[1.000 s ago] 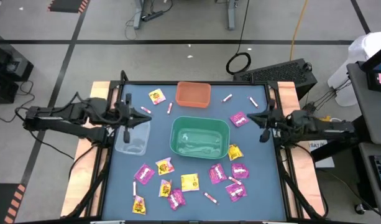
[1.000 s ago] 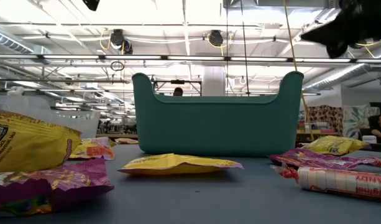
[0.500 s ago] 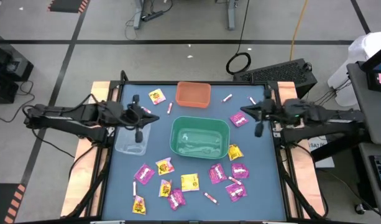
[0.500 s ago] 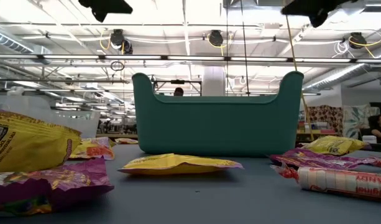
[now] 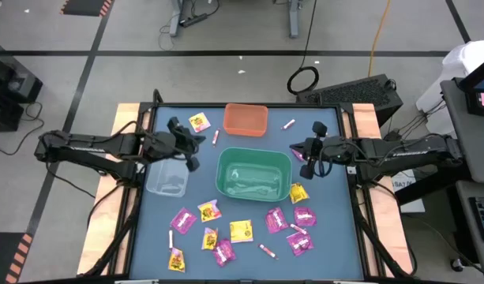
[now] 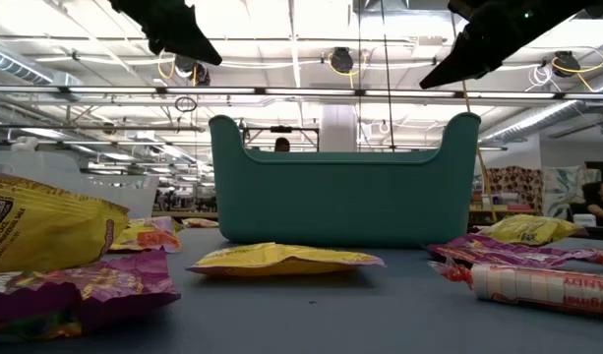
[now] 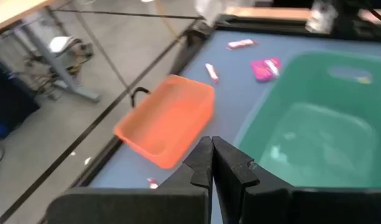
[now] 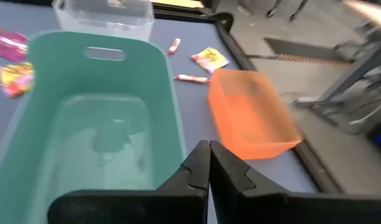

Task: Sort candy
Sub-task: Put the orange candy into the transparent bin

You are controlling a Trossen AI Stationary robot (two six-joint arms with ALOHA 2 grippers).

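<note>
A grey concrete floor (image 5: pixel 84 71) crossed by dark lines surrounds the blue tabletop (image 5: pixel 336 237). At one o'clock lie a black box (image 5: pixel 352 88) and a coiled cable (image 5: pixel 303 80). Overhead, ceiling trusses (image 6: pixel 301 93) carry round lamps (image 6: pixel 342 61).

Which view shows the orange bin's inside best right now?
The right wrist view: the orange bin is right of centre, interior visible and empty. The high view shows it small, the left wrist view its inside too, and the low view misses it.
</note>
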